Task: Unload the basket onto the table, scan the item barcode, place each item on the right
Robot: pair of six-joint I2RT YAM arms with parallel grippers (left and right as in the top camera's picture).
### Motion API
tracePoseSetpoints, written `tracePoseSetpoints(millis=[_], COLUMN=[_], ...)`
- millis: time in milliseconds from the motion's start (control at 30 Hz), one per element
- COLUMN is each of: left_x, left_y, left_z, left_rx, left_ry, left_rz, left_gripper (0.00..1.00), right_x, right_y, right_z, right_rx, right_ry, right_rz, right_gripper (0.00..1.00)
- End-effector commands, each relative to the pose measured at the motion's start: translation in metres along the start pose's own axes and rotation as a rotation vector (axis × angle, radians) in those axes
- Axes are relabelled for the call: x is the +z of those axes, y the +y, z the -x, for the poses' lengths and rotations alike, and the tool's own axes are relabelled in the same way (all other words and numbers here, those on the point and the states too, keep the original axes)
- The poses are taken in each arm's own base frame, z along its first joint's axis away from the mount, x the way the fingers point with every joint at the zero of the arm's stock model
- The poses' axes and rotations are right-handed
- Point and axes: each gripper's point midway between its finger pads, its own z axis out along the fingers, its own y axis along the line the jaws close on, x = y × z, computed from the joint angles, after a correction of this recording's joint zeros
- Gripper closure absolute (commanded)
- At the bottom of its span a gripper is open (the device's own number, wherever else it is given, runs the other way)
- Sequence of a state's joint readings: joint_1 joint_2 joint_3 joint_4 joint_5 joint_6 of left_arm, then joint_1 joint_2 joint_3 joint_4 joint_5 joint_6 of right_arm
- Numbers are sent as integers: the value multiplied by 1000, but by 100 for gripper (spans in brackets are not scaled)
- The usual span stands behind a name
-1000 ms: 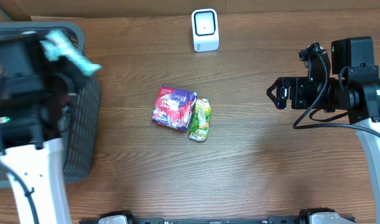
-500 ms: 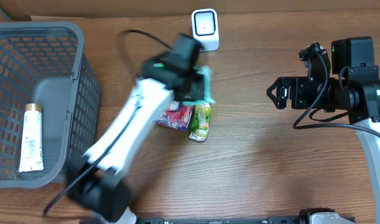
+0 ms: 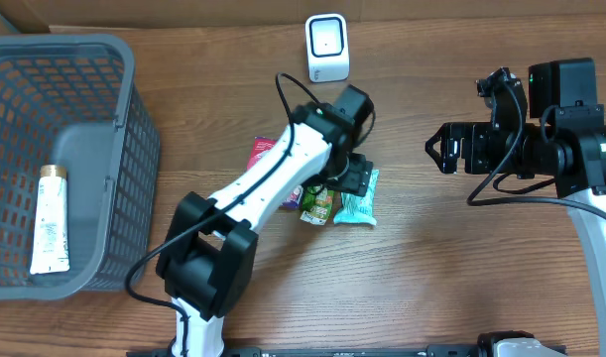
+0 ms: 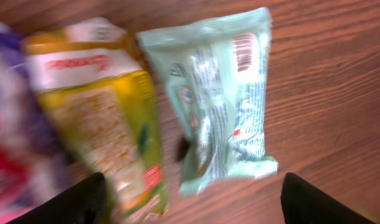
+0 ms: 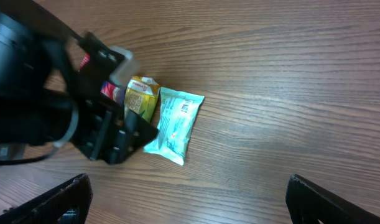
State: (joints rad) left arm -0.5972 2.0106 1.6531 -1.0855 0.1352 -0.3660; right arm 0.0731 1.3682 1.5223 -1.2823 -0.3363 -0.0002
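A teal packet [image 3: 360, 205] [image 4: 221, 93] [image 5: 175, 124] lies flat on the wooden table, printed side up, with a small red striped patch near one end. It rests just right of a green-yellow packet [image 3: 318, 203] [image 4: 102, 112]. My left gripper [image 3: 354, 177] [image 4: 196, 199] hovers right over the teal packet, open, its fingers wide apart and nothing between them. The white scanner [image 3: 327, 47] stands at the back centre. My right gripper [image 3: 436, 151] [image 5: 190, 199] stays at the right, open and empty, well away from the packets.
A purple-red packet [image 3: 266, 154] lies left of the green one, partly under my left arm. A grey basket [image 3: 84, 50] at the far left holds a white tube [image 3: 48, 220]. Bare wood stretches between the packets and my right arm.
My left arm swung from the basket to the table centre carrying the teal packet. Its jaws opened and the packet now lies on the table. The right arm has not moved.
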Motion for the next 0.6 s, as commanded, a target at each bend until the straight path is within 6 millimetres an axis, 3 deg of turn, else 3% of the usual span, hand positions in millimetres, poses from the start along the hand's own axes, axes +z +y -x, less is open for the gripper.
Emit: tracePoseSetpoints(millis=[0,67,200,300,333,367,500,567], left_x=[-67,-104,-207,-270,-300,-304,-335,-334], left_y=[18,33,83,129,163,170,263,293], left_z=[42,55,69,58,43,40,-16,-37], left_rx=[-50,-87,-204,-320,-405,-423,-674,-773], left_ry=[-155,-215,-388,-500,-552,-559,-578,-556], left_rz=[6,18,36,52,75,82,194,217], left_gripper=[18,18,20,23,24,24,27,27], right_x=[-4,-4,-4,-4,-4,-4,-4,-4], right_y=[4,4,4,4,4,4,4,4], right_z=[6,6,6,5,5,5,5,5], right_rx=[-17,-17,-17,-16,-16,-16,-16,-16], right_ry=[-20,-20,-18,-17,-16,-16,-17,-17], right_rz=[9,9,9,9,9,9,9,9], right_gripper=[0,0,0,0,0,0,0,0])
